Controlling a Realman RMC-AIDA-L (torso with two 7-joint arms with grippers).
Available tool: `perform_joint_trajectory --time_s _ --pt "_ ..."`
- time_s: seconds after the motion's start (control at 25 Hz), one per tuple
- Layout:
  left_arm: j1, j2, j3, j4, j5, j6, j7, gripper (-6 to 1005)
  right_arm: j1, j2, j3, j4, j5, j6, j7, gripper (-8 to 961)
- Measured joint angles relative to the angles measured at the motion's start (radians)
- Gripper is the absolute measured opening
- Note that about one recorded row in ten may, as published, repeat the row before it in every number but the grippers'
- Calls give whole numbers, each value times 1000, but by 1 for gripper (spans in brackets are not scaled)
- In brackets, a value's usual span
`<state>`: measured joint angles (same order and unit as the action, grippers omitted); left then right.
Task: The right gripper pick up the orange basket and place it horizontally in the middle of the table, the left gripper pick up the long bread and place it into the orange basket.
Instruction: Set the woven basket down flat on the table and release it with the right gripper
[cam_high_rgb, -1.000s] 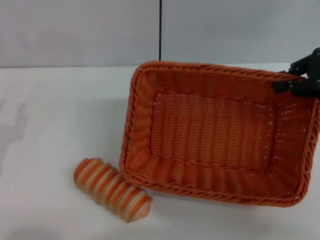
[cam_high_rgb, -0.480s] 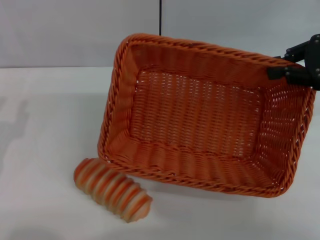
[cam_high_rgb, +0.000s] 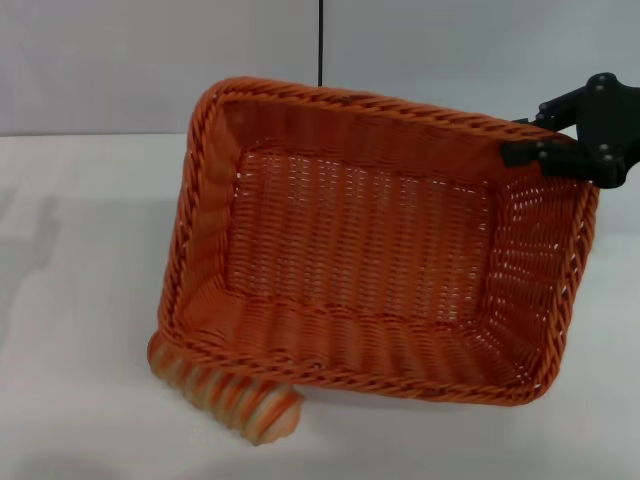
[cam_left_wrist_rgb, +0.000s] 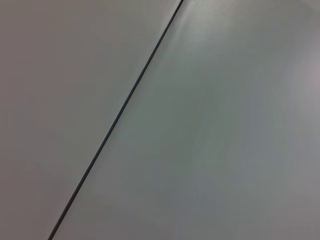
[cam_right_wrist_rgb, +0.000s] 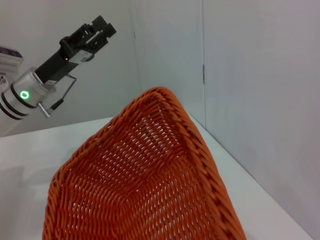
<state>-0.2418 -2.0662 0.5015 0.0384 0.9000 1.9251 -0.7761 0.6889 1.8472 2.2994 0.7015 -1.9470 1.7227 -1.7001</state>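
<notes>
The orange basket (cam_high_rgb: 370, 250) hangs tilted above the white table (cam_high_rgb: 80, 300), its open side turned toward the head camera. My right gripper (cam_high_rgb: 520, 152) is shut on its rim at the far right corner. The right wrist view shows the orange basket (cam_right_wrist_rgb: 145, 185) from close up, along its woven side. The long bread (cam_high_rgb: 235, 400), striped orange and cream, lies on the table at the front left, its upper part hidden behind the basket's near-left corner. My left gripper (cam_right_wrist_rgb: 92, 32) is raised high on the far side, away from both objects, and appears only in the right wrist view.
A light grey wall with a dark vertical seam (cam_high_rgb: 320, 45) stands behind the table. The left wrist view shows only that wall and its seam (cam_left_wrist_rgb: 120, 112). White tabletop stretches to the left of the basket and in front of it.
The basket has risen off the table and swung left in my right gripper's hold. Its near-left corner now covers part of the bread, which has not moved.
</notes>
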Motion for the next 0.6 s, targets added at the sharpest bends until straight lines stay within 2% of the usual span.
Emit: perform_joint_trajectory --time_s 0.6 --pt "-12 0 0 0 0 -14 0 591 10 23 -4 -48 -17 -59 -34 168"
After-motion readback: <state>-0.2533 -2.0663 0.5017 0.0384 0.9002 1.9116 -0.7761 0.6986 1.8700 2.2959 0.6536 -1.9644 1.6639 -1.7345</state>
